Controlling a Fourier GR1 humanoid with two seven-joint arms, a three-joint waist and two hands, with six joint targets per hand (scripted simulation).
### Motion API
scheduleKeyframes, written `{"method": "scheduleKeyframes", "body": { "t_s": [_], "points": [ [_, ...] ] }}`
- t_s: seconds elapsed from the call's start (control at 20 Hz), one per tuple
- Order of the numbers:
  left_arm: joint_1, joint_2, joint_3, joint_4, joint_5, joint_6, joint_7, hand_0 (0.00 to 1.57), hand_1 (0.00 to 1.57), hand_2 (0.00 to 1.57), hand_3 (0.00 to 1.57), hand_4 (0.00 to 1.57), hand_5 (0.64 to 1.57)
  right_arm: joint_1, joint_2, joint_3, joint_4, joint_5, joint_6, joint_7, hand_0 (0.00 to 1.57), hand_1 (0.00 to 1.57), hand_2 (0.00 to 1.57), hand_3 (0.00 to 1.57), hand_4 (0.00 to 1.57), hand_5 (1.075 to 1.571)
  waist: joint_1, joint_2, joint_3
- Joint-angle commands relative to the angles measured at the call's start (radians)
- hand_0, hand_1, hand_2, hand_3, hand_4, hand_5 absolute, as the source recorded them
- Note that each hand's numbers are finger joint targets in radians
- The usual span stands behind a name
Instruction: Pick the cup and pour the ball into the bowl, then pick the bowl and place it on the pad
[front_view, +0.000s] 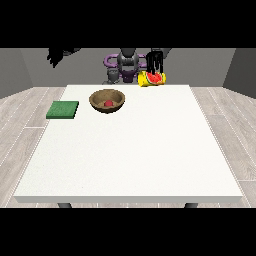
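Round wood bowl (107, 100) w/ red ball (108, 103)

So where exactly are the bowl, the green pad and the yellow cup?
bowl (95, 100): front view, on its wooden rim at the left side.
green pad (63, 110): front view, middle of its top face.
yellow cup (145, 80): front view, on its yellow side wall.
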Motion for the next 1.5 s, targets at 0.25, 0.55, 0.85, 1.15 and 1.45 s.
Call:
{"method": "scheduleKeyframes", "body": {
  "t_s": [0.25,0.55,0.85,1.15,1.45],
  "points": [
    [0.262,-0.143,0.255,-0.210,0.675,0.159,-0.162,0.43,0.43,0.00,0.00,0.86,1.519,-0.051,0.071,0.045,-0.048,0.006,-0.034,-0.014,0.00,0.00,0.00,0.21,0.59,1.562,-0.026,0.146,-0.0241],
    [0.435,-0.145,0.219,-0.367,1.103,0.084,-0.470,0.00,0.00,0.00,0.00,0.89,1.465,-0.081,0.146,0.106,-0.070,0.070,-0.105,-0.048,0.00,0.00,0.00,0.18,0.57,1.569,-0.002,0.231,-0.0067],
    [0.528,-0.112,0.259,-0.383,1.244,-0.115,-0.744,0.00,0.00,0.00,0.00,0.90,1.448,-0.014,0.247,0.150,-0.051,0.169,-0.225,-0.161,0.00,0.00,0.00,0.00,0.50,1.566,0.059,0.266,0.0025],
    [0.498,-0.134,0.274,-0.376,1.215,-0.136,-0.693,0.00,0.00,0.00,0.00,0.92,1.439,-0.101,0.243,0.134,0.201,0.173,-0.211,-0.303,0.00,0.00,0.00,0.00,0.47,1.570,0.045,0.257,0.0041],
    [0.601,-0.092,0.232,-0.554,1.203,-0.205,-0.563,0.00,0.00,0.00,0.00,0.95,1.433,-0.074,0.188,0.073,0.410,0.144,-0.134,-0.433,0.00,0.00,0.00,0.00,0.40,1.570,0.087,0.204,0.0044]
  ]
}}
